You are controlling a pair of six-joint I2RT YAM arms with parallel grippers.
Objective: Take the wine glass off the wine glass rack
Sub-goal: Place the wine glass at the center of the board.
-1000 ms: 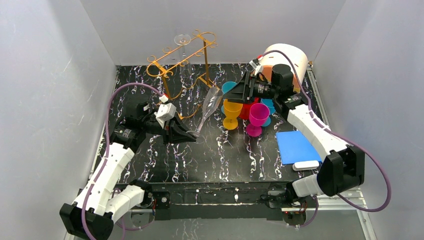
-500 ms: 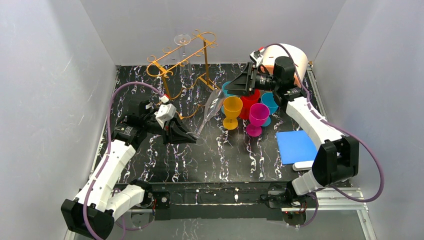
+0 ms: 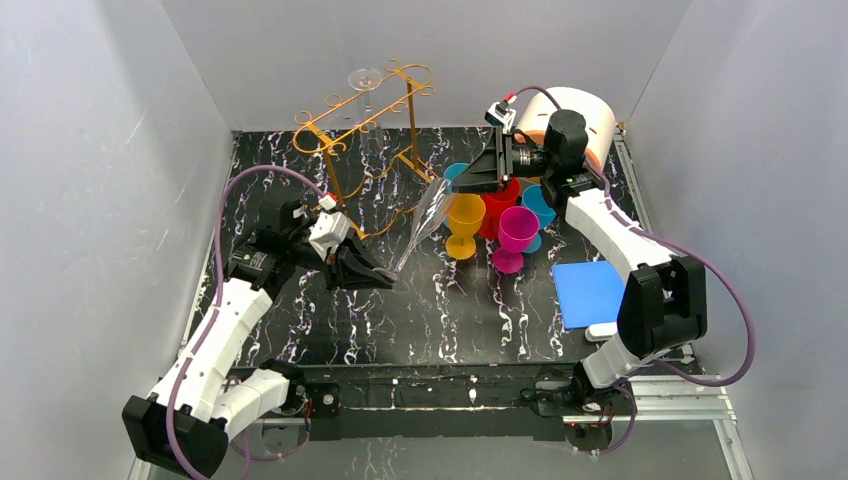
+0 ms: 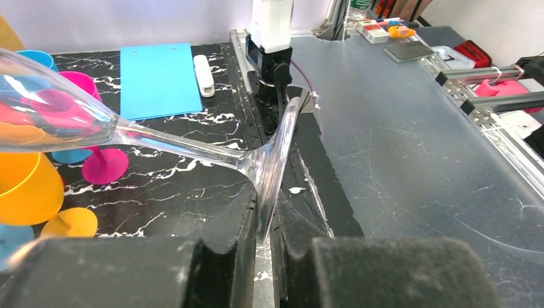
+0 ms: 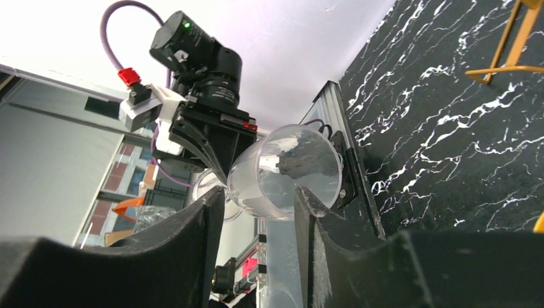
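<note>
The left gripper (image 4: 269, 247) is clamped on the foot of the wine glass (image 4: 186, 151); the glass slants up and away from it, bowl toward the right gripper (image 5: 260, 199); that gripper's jaws stand apart, the bowl's mouth just at their tips, contact unclear; the gold wine glass rack (image 3: 365, 110) stands beyond the left gripper, the held glass clear of its rails; coloured goblets (image 3: 490, 225) cluster just beside the right gripper.
</note>
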